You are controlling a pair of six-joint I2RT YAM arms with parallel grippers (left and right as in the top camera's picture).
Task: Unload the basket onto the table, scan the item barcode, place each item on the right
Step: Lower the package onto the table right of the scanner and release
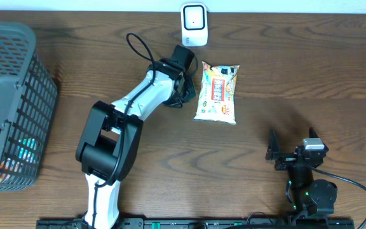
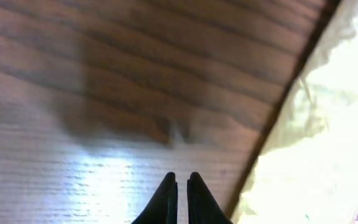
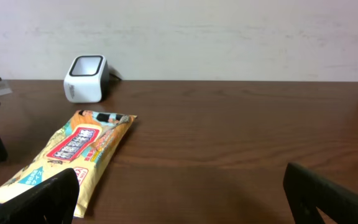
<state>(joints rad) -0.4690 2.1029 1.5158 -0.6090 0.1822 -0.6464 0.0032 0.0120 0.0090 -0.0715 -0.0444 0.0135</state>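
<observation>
Left arm runs from its base at the near edge, elbow bent, forearm angled toward the far side. Its left gripper point(image 1: 186, 94) is tipped down at the dark brown wooden table point(image 1: 297, 76), just beside the left edge of the packet. In the left wrist view the two black fingertips point(image 2: 166, 193) are clenched together with only a sliver between them and nothing held, hovering low over bare wood. The packet's bright crinkled edge point(image 2: 316, 143) fills the right of that view, and I cannot tell whether it touches the fingers. The flat yellow-and-white plastic snack packet point(image 1: 216, 93) lies face up near the table's middle, its long side running near to far. The white box-shaped barcode scanner with a dark window point(image 1: 194, 24) stands just beyond its far end, close but apart. Right arm is folded up at the near right edge, well apart from the packet. The right gripper point(image 1: 273, 152) is spread wide and empty, and its view looks across at the packet point(image 3: 67, 155) and scanner point(image 3: 87, 78). The dark grey plastic mesh basket point(image 1: 18, 95) sits at the far left and holds some colourful items too small to identify.
</observation>
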